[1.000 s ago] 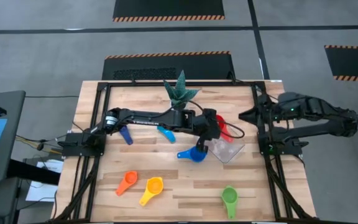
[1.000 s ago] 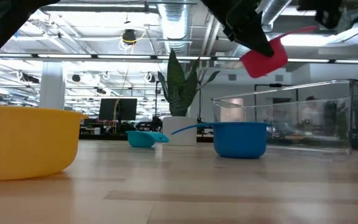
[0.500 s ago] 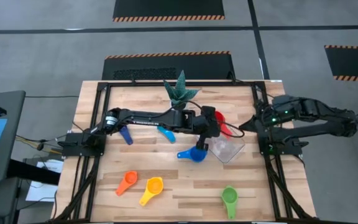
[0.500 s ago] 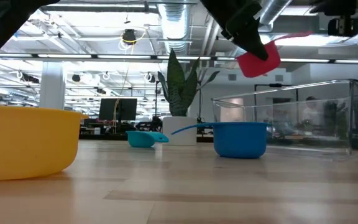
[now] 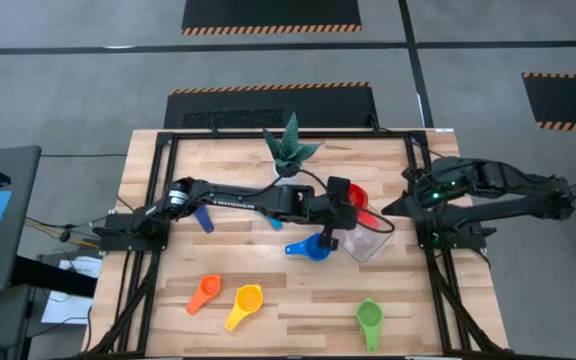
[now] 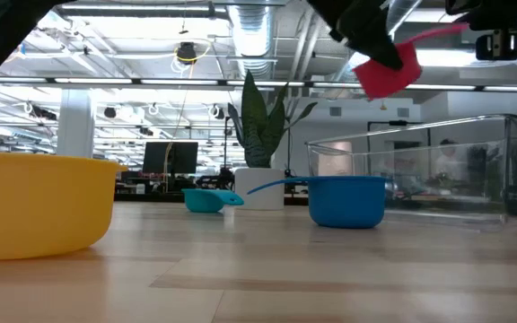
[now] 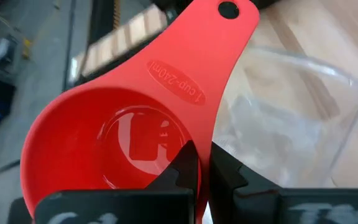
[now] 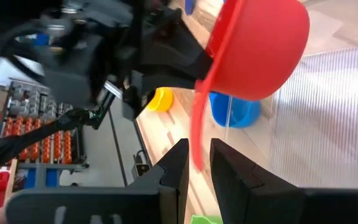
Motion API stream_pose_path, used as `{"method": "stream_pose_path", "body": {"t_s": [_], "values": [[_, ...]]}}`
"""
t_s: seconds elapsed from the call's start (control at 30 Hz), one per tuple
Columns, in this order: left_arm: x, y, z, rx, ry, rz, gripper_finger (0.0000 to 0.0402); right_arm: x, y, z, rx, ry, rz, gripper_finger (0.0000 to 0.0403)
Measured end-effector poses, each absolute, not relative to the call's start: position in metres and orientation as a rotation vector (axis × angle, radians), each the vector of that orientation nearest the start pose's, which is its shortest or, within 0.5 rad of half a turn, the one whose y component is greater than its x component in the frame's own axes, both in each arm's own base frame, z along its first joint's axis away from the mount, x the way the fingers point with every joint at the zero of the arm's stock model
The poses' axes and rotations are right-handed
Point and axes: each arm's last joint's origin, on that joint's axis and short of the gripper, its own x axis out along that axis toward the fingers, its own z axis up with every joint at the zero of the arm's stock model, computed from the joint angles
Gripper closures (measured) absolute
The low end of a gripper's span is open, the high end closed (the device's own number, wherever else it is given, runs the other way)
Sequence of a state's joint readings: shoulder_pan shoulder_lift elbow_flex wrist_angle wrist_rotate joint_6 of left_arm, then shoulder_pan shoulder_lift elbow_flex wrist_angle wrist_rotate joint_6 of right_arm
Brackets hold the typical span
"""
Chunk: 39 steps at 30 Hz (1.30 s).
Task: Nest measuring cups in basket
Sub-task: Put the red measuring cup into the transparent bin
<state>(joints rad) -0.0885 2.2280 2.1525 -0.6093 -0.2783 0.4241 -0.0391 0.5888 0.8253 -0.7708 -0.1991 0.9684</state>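
While the left gripper [image 5: 340, 200] is clamped on the rim of the red cup [image 5: 357, 197], that cup hangs in the air above the basket [image 5: 368, 240], over its far edge, clear of the table [image 5: 298, 300]. Left wrist view: fingers [image 7: 188, 168] pinch the cup wall beside the handle root, the handle pointing away from the gripper, clear basket wall beyond it. Low view: red cup [image 6: 386, 70] tilted, well above the basket rim [image 6: 420, 130].

Right gripper [image 5: 393, 205] sits just beside the basket's right side, fingers [image 8: 176, 168] parted a little with the end of the red cup's handle [image 8: 197, 134] just ahead of the gap; contact cannot be told.

Relative to the basket: blue cup [image 5: 315, 247] just left of it, touching or nearly; light blue cup [image 5: 271, 219] and dark blue cup [image 5: 201, 217] further left under the left arm; orange [image 5: 204, 293], yellow [image 5: 245, 303] and green [image 5: 369, 319] cups well apart on the near side; plant pot [image 5: 290, 150] on the far side.
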Motion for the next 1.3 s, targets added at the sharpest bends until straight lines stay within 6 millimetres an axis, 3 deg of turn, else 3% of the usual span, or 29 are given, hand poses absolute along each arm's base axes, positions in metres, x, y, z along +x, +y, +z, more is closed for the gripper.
{"method": "stream_pose_path", "body": {"t_s": [0.3, 0.8, 0.9, 1.07, 1.3], "values": [[0.504, -0.040, 0.295, 0.533, 0.689, 0.045, 0.0401, 0.125, 0.002, 0.310, 0.971, 0.654, -0.088, 0.0310], [0.504, -0.041, 0.297, 0.530, 0.674, 0.080, 0.0401, 0.147, 0.003, 0.310, 0.982, 0.651, -0.023, 0.0311], [0.504, -0.041, 0.297, 0.533, 0.676, 0.087, 0.0401, 0.151, 0.003, 0.308, 0.989, 0.674, -0.014, 0.0326], [0.503, -0.041, 0.297, 0.534, 0.680, 0.085, 0.0401, 0.155, 0.004, 0.305, 0.975, 0.696, 0.004, 0.0387], [0.503, -0.041, 0.297, 0.531, 0.686, 0.085, 0.0392, 0.157, 0.004, 0.307, 0.971, 0.671, 0.022, 0.0396]]}}
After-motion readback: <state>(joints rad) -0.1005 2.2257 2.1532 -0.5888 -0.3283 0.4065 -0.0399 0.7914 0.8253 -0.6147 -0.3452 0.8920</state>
